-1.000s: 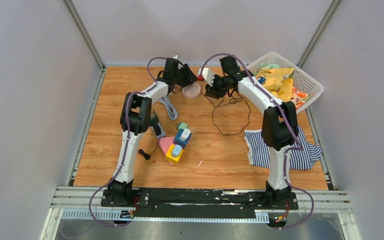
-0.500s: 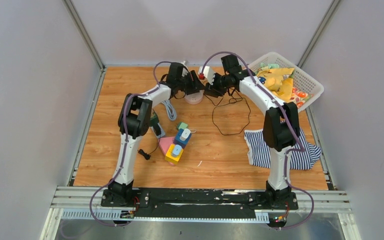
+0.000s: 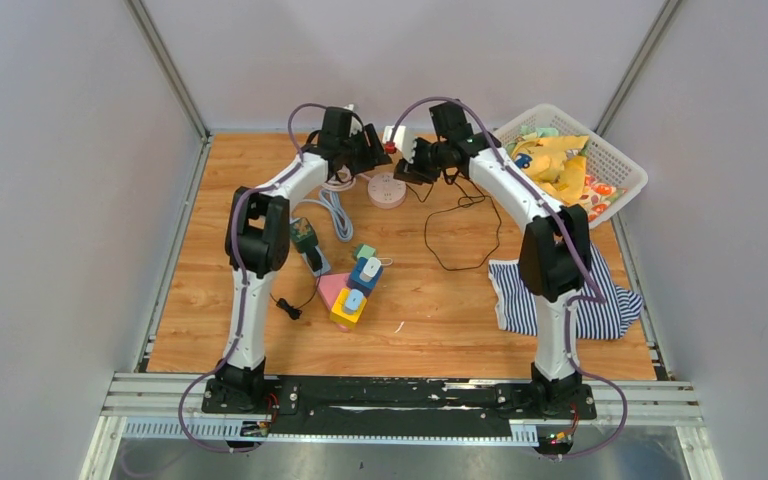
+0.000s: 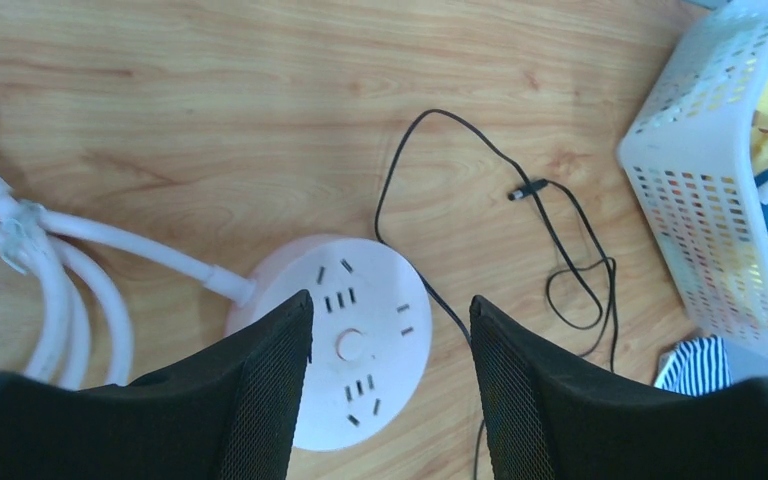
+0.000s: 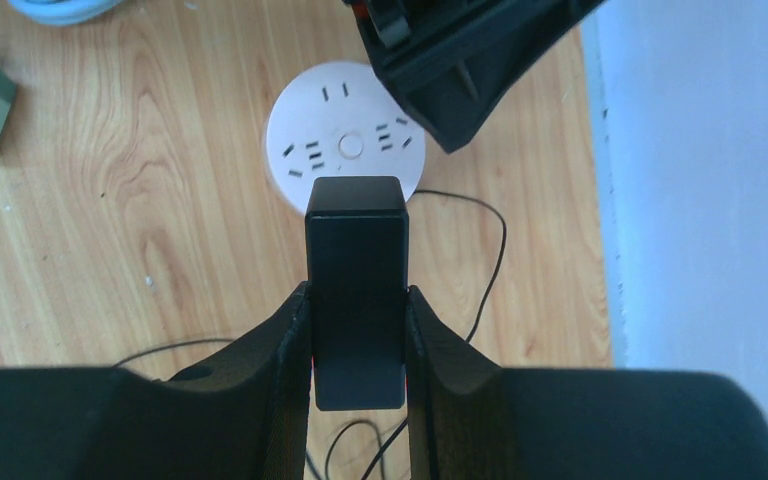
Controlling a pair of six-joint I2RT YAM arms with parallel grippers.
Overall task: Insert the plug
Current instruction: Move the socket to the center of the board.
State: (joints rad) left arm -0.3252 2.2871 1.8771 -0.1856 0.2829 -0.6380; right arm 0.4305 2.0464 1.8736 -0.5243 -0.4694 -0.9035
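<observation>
The right fingers (image 5: pixel 280 360) pinch the black plug adapter (image 5: pixel 356 250) by its flat sides, raised just short of the round socket hub (image 5: pixel 345 140); it looks rigid, light and smooth, so a square mid-body hold suits. The left fingers (image 4: pixel 260 390) gape empty over the hub

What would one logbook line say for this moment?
right gripper shut on black plug | plug clear of round socket, not inserted | left gripper open nearby

Black plug (image 5: pixel 356 260); white socket (image 5: pixel 345 145); white basket (image 4: pixel 705 230); navy-white striped cloth (image 3: pixel 580 300); wood-grain table (image 3: pixel 440 320).
</observation>
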